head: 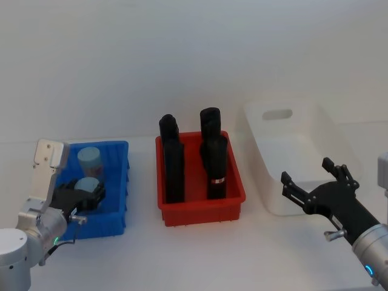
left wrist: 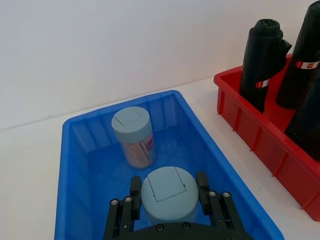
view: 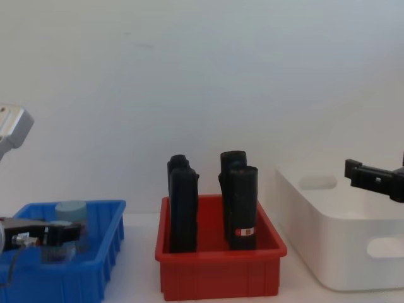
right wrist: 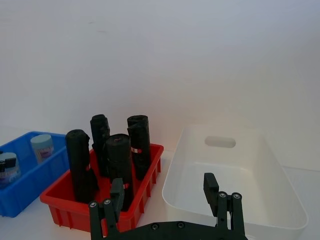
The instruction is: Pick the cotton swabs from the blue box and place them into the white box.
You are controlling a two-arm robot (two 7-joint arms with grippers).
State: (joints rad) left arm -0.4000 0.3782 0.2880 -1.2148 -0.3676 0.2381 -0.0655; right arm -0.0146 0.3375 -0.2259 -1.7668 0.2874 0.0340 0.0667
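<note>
1. Two jars of cotton swabs to shift, one already in hand. The bench [head: 200, 254] carries three bins in a row across the middle of the head view.
2. The white box [view: 328, 252], at the right of the frame, is the target and the widest opening there. Judgement: the drop itself is easy.
3. The red bin [head: 200, 209] sits centre frame, between source and target. Its black cylinders [head: 173, 163] stand upright with tops well above every rim. Judgement: the carry has to go high over them or swing round the front. This is the main snag risk.
4. The blue box [head: 123, 182] is at the lower left of the frame. Both jars stand upright inside it.
5. The right end effector [head: 306, 171], at the lower right, is released and spread wide. It hovers just in front of the white box holding nothing. Judgement: keep it out of the drop path.
6. The left end effector [left wrist: 169, 186] is down inside the blue box and clenched on the near jar [head: 86, 184], one finger on each side of the lid.
7. The far jar [left wrist: 132, 132] stands just beyond the near jar, apart from it. Judgement: lift straight up until the base clears the rim, with no forward drift or the far jar gets knocked. Keep the jar vertical, since a tilt could let a smooth round jar slip.
</note>
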